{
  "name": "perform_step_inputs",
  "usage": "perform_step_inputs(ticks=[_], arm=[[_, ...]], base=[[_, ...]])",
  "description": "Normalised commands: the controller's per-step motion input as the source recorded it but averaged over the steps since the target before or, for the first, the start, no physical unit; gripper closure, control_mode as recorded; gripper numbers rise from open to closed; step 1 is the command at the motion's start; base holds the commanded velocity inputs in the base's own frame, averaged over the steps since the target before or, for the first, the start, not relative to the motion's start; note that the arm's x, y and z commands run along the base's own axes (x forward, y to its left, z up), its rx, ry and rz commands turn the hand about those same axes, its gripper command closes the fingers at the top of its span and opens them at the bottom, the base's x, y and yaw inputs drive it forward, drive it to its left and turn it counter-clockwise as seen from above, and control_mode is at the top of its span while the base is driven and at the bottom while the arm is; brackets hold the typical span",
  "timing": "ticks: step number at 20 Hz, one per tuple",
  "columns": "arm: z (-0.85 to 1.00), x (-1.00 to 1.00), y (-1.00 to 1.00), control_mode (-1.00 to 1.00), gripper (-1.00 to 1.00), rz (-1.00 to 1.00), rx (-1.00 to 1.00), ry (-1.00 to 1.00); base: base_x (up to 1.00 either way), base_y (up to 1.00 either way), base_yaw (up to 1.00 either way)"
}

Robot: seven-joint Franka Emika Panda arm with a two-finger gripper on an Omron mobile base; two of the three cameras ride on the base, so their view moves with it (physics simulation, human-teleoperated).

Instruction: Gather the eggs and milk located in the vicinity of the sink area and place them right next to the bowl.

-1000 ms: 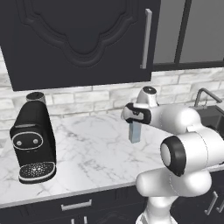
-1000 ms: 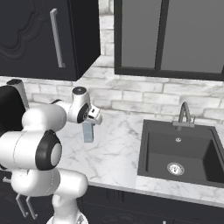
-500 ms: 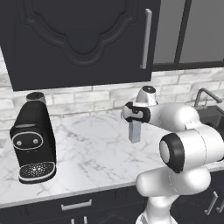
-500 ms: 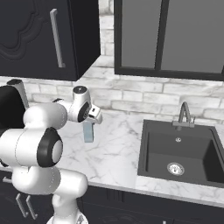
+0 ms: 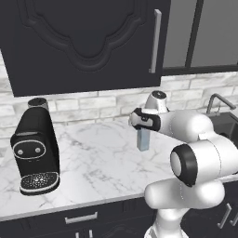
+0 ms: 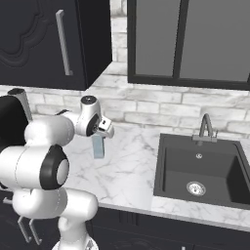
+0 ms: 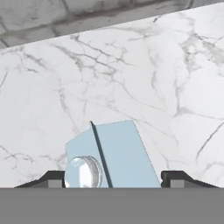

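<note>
The white marble countertop runs below dark cabinet doors and a pale brick backsplash. The dark grey rectangular sink, with a round metal drain and a slim grey faucet, is set into the counter to the arm's right. A black coffee machine stands at the far left of the counter, well apart from the sink.

The small pale blue-grey milk carton stands upright on the marble between the coffee machine and the sink. Its long axis is vertical and its gabled top points up into the hand. In the hand view the carton shows its ridge line and a round cap, both facing the camera.

The two-finger gripper sits directly over the carton. One dark fingertip stands on each side of the top, apparently closed against it.
</note>
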Motion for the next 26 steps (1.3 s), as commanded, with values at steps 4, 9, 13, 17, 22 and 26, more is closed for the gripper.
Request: perform_step_inputs(ticks=[4,9,13,17,22,26], arm=[[0.00,-0.41,0.00,-1.00,1.00,0.00,0.00,-0.12],[0.50,-0.55,-0.06,-1.00,1.00,0.06,0.01,-0.15],[0.98,-0.59,-0.23,-1.00,1.00,0.03,0.01,-0.13],[0.93,-0.65,-0.01,-1.00,1.00,0.02,0.00,-0.06],[0.80,-0.77,0.00,-1.00,1.00,0.00,0.00,0.00],[0.42,-0.74,-0.06,-1.00,1.00,0.01,0.00,-0.01]], base=[[0.00,0.00,0.00],[0.00,0.00,0.00],[0.00,0.00,0.00],[0.00,0.00,0.00],[0.00,0.00,0.00],[0.00,0.00,0.00]])
